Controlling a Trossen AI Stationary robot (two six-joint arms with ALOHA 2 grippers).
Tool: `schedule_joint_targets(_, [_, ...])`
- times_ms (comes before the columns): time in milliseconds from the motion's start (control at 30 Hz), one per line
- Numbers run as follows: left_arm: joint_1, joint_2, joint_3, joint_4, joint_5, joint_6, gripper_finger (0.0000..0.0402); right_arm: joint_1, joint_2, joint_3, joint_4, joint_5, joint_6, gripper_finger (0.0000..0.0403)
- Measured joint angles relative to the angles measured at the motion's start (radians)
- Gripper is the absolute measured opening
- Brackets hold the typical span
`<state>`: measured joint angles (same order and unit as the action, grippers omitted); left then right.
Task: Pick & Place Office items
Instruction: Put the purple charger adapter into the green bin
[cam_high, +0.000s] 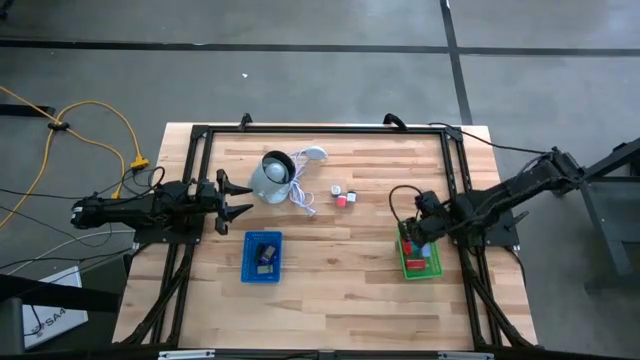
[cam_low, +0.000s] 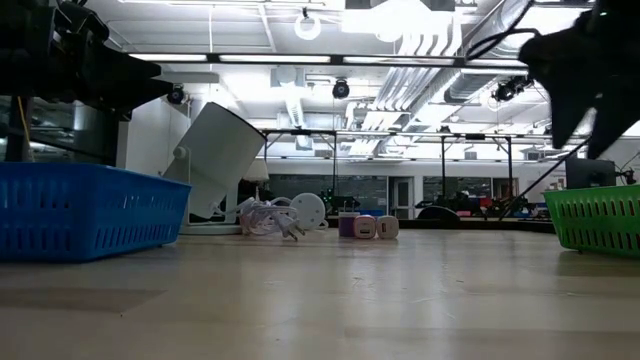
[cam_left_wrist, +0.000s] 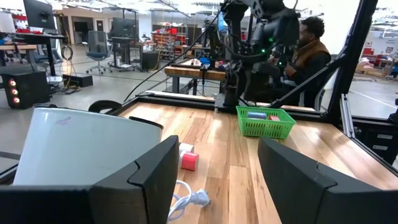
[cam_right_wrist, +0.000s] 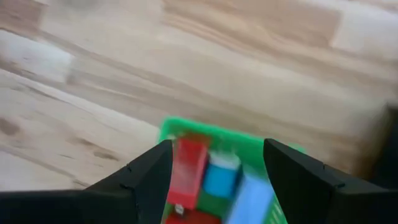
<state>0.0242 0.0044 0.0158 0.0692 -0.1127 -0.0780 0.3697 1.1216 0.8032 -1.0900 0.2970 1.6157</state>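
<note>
Some lettering can be read on the white box beside the table, as far as these views allow.

**Left wrist view: table contents**

Left gripper (cam_left_wrist: 217, 177), fingers (cam_left_wrist: 158, 177) half open, nothing between them. Grey-white round object (cam_left_wrist: 81, 146) just beside one finger; white cord (cam_left_wrist: 189, 199) with plug on the wooden table (cam_left_wrist: 224, 134). Red block (cam_left_wrist: 189, 161) touching white block (cam_left_wrist: 185, 149) mid-table. Green tray (cam_left_wrist: 266, 122) near the far edge, pieces inside, right arm (cam_left_wrist: 249, 43) above it. Seated person (cam_left_wrist: 309, 50) beyond.
</note>
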Motion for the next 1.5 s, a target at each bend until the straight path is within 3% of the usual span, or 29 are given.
schedule_joint_targets(333, [0.000,0.000,0.000,0.000,0.000,0.000,0.0212,-0.222,0.000,0.000,0.341,0.011,-0.481,0.0239])
schedule_joint_targets(633, [0.000,0.000,0.000,0.000,0.000,0.000,0.0212,-0.386,0.060,0.001,0.636,-0.115,-0.776,0.0239])
schedule_joint_targets(867, [0.000,0.000,0.000,0.000,0.000,0.000,0.0212,-0.425,0.112,0.001,0.835,-0.172,-0.986,0.0239])
schedule_joint_targets(1067, [0.000,0.000,0.000,0.000,0.000,0.000,0.0212,-0.456,0.113,0.001,0.886,-0.136,-1.125,0.0239])
schedule_joint_targets(1500, [0.000,0.000,0.000,0.000,0.000,0.000,0.0212,-0.586,0.113,0.000,0.901,-0.207,-1.258,0.0239])
